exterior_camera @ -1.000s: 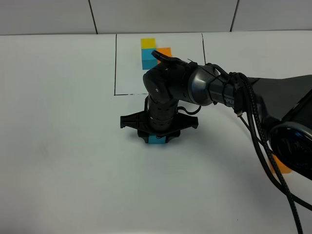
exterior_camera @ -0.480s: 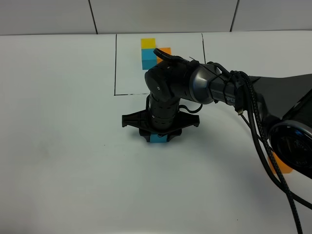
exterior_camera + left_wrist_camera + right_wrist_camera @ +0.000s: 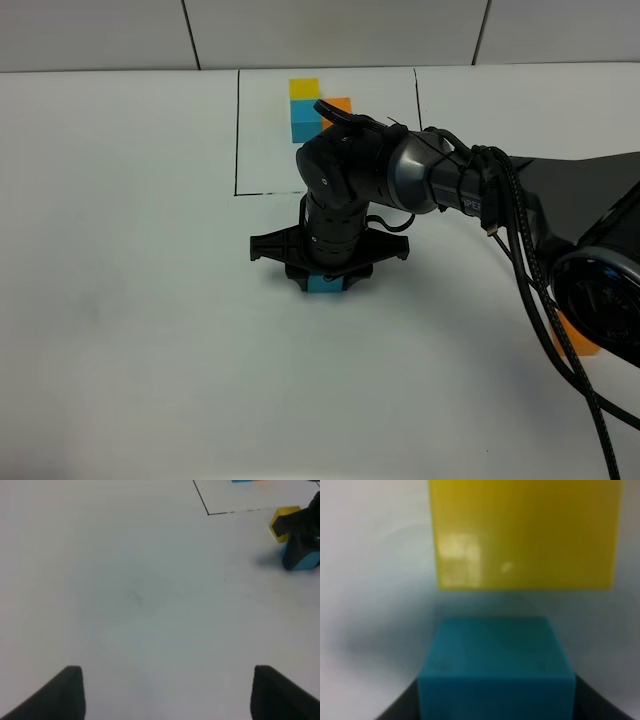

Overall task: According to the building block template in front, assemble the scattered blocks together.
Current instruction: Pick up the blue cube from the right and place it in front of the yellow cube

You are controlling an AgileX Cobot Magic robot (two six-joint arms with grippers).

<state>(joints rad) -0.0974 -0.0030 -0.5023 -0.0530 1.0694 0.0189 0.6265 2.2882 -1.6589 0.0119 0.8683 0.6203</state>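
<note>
The building block template (image 3: 304, 106), a cluster of yellow, blue and orange cubes, sits at the back inside a thin black outline (image 3: 237, 130). My right gripper (image 3: 322, 280) reaches across to the table's middle, pointing down and shut on the light blue block (image 3: 322, 286) (image 3: 495, 670). The loose yellow block (image 3: 525, 530) (image 3: 285, 521) lies right beyond it, toward the template; the arm hides it in the high view. The loose orange block (image 3: 580, 340) peeks out at the right behind the arm's base. My left gripper (image 3: 169, 692) hovers open over bare table, holding nothing.
The white table runs wide on the left and front. Black cables (image 3: 530, 290) hang along the right arm. A tiled wall (image 3: 330, 30) closes the back.
The right gripper with the blue block has edged slightly toward the template and then held still. The left gripper has not changed.
</note>
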